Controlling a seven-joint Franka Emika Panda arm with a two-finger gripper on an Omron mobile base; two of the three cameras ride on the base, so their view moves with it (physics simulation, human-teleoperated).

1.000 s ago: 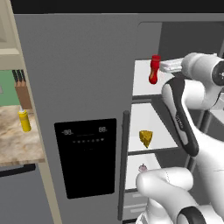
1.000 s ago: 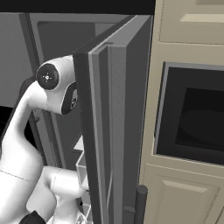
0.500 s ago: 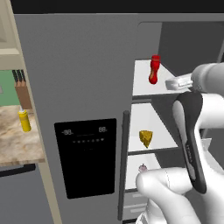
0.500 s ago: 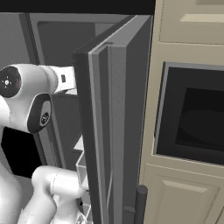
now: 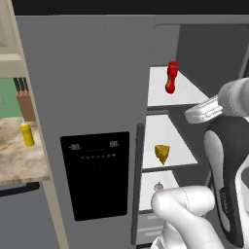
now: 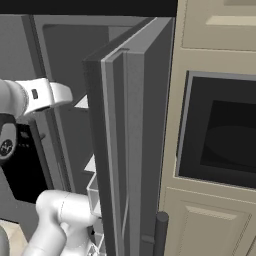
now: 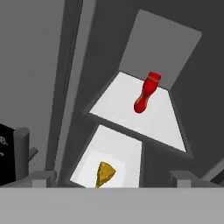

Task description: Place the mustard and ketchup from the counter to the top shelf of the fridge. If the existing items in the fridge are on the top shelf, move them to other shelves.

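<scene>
One small red squeeze bottle of ketchup (image 5: pixel 171 77) stands upright on the flat white top shelf (image 5: pixel 182 95) of the tall grey double-door fridge (image 5: pixel 92 97), its long axis vertical and its cap end up; in the hand view it leans with that camera's tilt. One small yellow squeeze bottle of mustard (image 5: pixel 27 134) stands upright on the beige and brown marbled stone counter (image 5: pixel 19 160), left of the fridge's closed door, pale nozzle pointing up, just in front of a brown wooden knife block (image 5: pixel 23 99).

Inside the fridge, one yellow holed cheese wedge (image 5: pixel 162 153) sits on the white shelf (image 5: pixel 168 141) directly below the top shelf, and one tiny pale pinkish bulb (image 5: pixel 158 186) lies on the next shelf down. Two bottles, two other items, three white shelves visible.

The white two-finger gripper (image 7: pixel 113 179) hangs in front of the fridge opening, outside the shelves, its jaws spread wide with nothing between them, well apart from the ketchup.
</scene>
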